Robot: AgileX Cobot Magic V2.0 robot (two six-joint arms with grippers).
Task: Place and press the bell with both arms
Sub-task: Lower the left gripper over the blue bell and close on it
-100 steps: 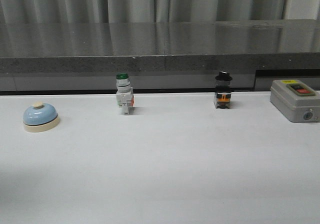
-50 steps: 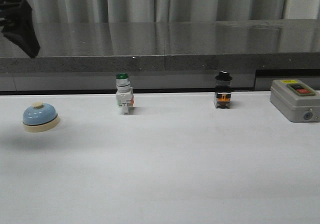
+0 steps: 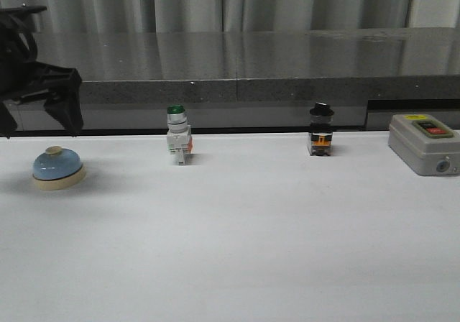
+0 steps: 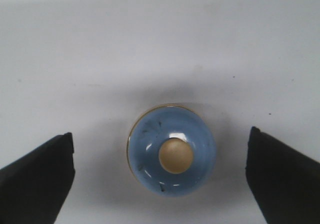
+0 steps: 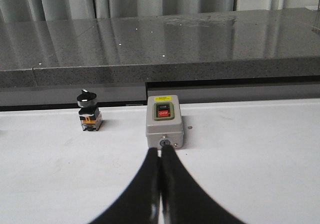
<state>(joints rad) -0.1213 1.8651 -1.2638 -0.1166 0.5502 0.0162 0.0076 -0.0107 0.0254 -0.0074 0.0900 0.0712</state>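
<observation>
The light-blue bell point(image 3: 58, 168) with its cream base and button stands on the white table point(image 3: 251, 250) at the far left. My left gripper point(image 3: 39, 123) hangs open just above and behind it, one finger on each side. In the left wrist view the bell point(image 4: 150, 143) lies centred between the two wide-apart black fingers point(image 4: 37, 179), untouched; my left gripper point(image 4: 161, 134) is empty. My right gripper point(image 5: 161, 152) is shut and empty, low over the table, its tips in line with the front of a grey switch box point(image 5: 164, 121). The right arm is out of the front view.
A green-capped white push-button switch point(image 3: 177, 144) and a black-capped switch point(image 3: 320, 130) stand at the table's back. The grey box with red and green buttons point(image 3: 424, 144) sits at the back right. A dark stone ledge point(image 3: 237, 67) runs behind the table.
My left arm has come into the front view from the upper left and dropped down over the bell. The bell and the switches have not moved.
</observation>
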